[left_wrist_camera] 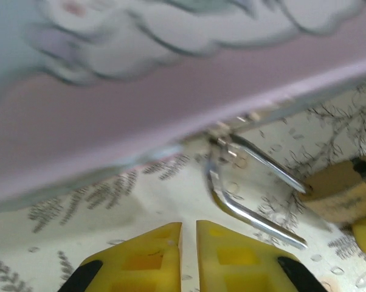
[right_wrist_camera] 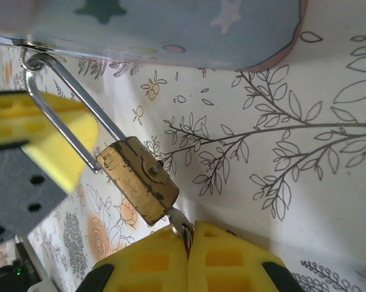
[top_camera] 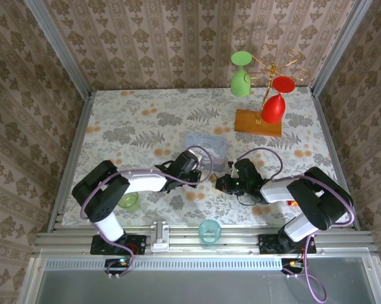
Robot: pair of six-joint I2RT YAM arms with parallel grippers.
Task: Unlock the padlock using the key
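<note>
Right tool point(right_wrist_camera: 189, 243) pinches the key point(right_wrist_camera: 182, 224) stuck in the padlock point(right_wrist_camera: 137, 179), which hangs from the tin box point(right_wrist_camera: 171, 30). Left tool point(left_wrist_camera: 189, 234) sits nearly closed and empty just beside the padlock.

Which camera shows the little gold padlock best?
The right wrist view: the padlock is sharp and whole, body, shackle and the key in its end. The left wrist view gives its shackle and a blurry corner of the body. From above it is too tiny to tell.

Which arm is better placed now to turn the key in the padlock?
Right. The right end effector pinches the key, which sits in the keyhole of the padlock. The left end effector is short of the shackle, holding nothing.
</note>
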